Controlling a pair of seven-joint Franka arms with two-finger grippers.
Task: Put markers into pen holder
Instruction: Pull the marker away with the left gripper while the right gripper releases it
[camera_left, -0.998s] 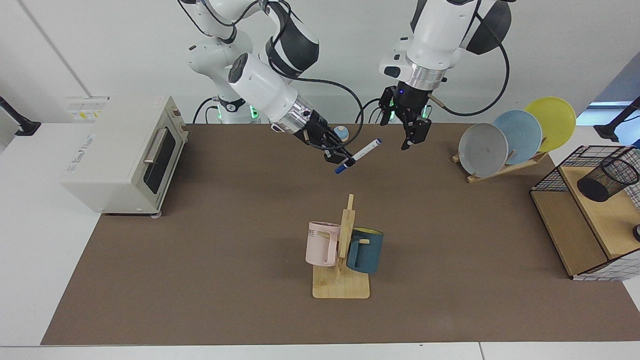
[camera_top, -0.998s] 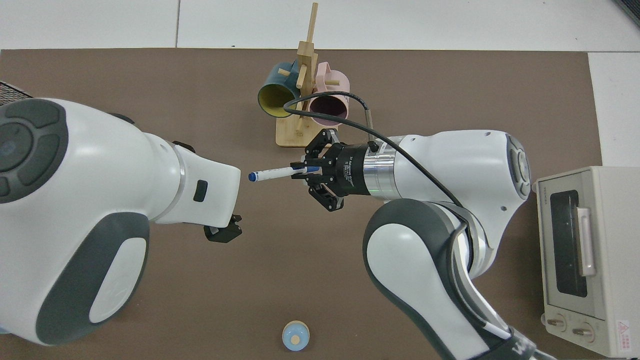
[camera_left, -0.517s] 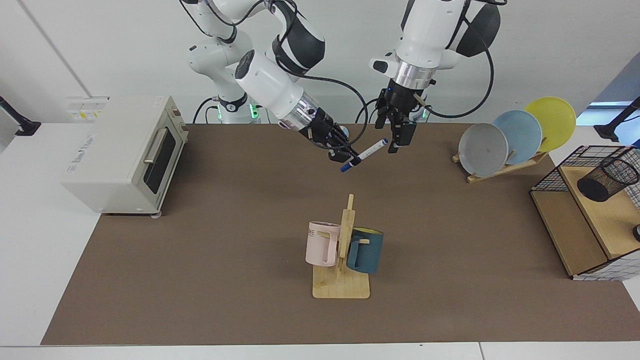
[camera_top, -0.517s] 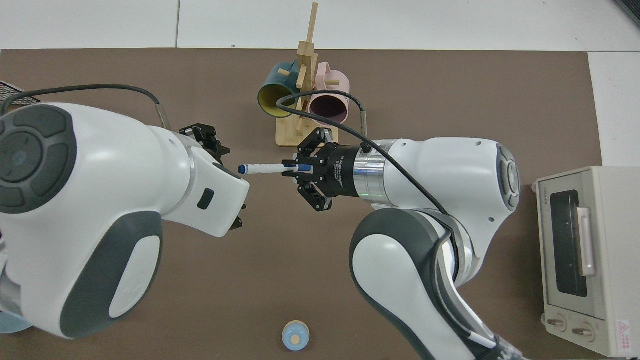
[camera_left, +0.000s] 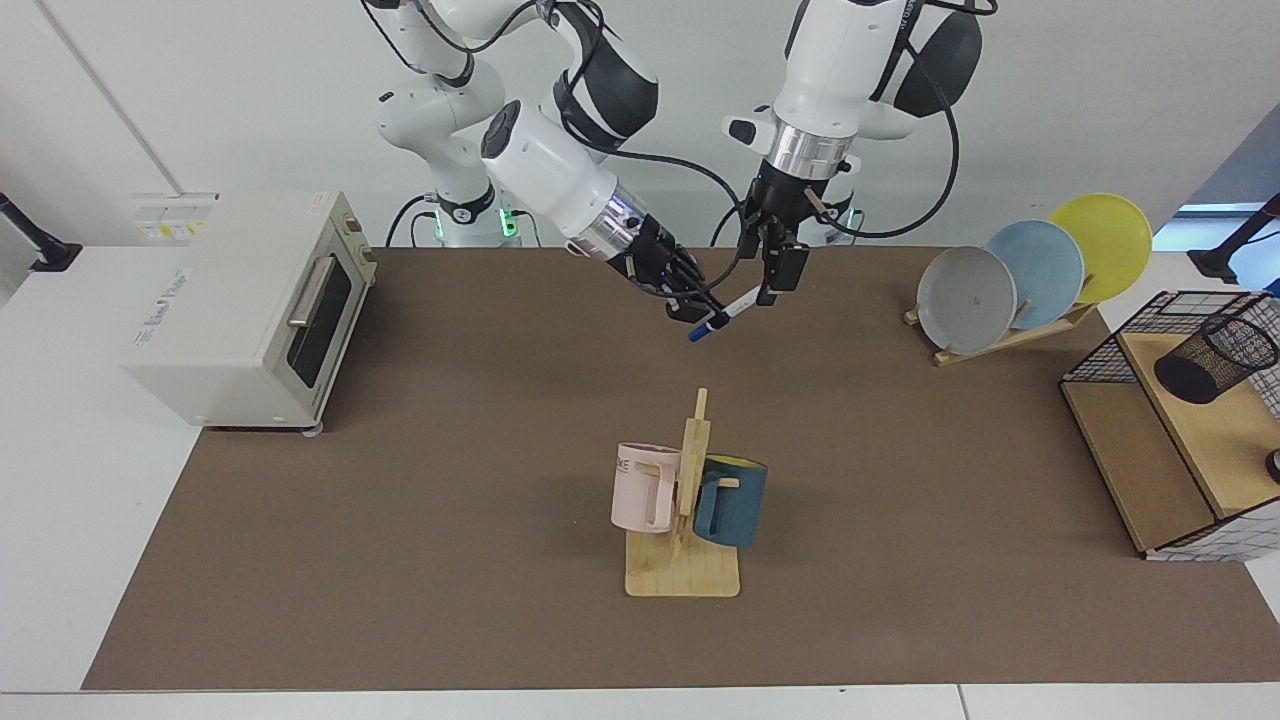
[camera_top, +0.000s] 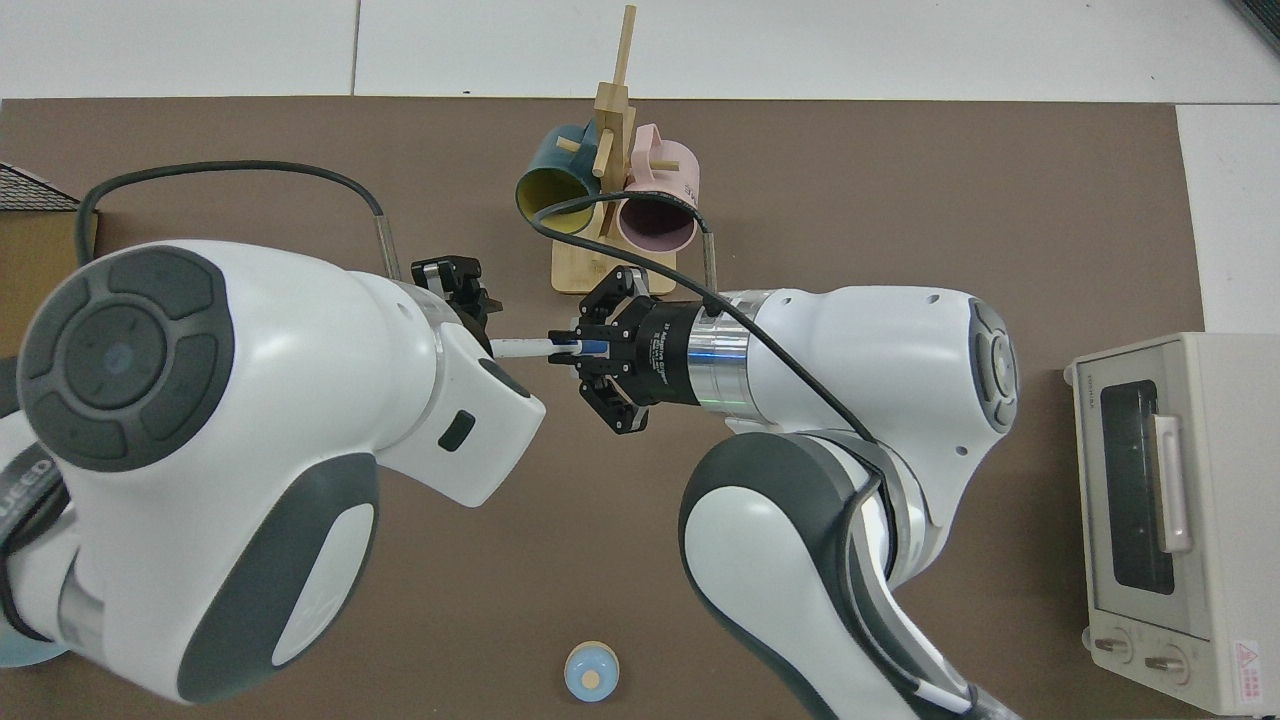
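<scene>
1. Your right gripper (camera_left: 695, 303) is above the back middle of the brown mat (camera_left: 450, 520), its fingers pinched on the blue-capped end of the marker (camera_left: 727, 313); from above, the same gripper (camera_top: 572, 350) grips the marker (camera_top: 525, 347) with the white barrel pointing away from its wrist.
2. The marker hangs in the air, tilted, with its free end reaching to your left gripper (camera_left: 775, 285).
3. Your left gripper points down from its arm, right at the marker's free end. From above, that gripper (camera_top: 478, 315) is mostly hidden under its own arm, so you cannot tell whether its fingers are spread or closed on the barrel.
4. The pen holder (camera_left: 1215, 358) stands upright on a wooden shelf of the wire rack (camera_left: 1120, 352), well apart from both grippers.
5. Nearer the camera in the facing view, a wooden mug stand (camera_left: 685, 560) carries a pink mug (camera_left: 640, 487) and a dark teal mug (camera_left: 735, 500).
6. A toaster oven (camera_left: 250, 310) is at the mat's far side from the rack, and three plates (camera_left: 1035, 268) lean in a wooden holder near the rack.
</scene>
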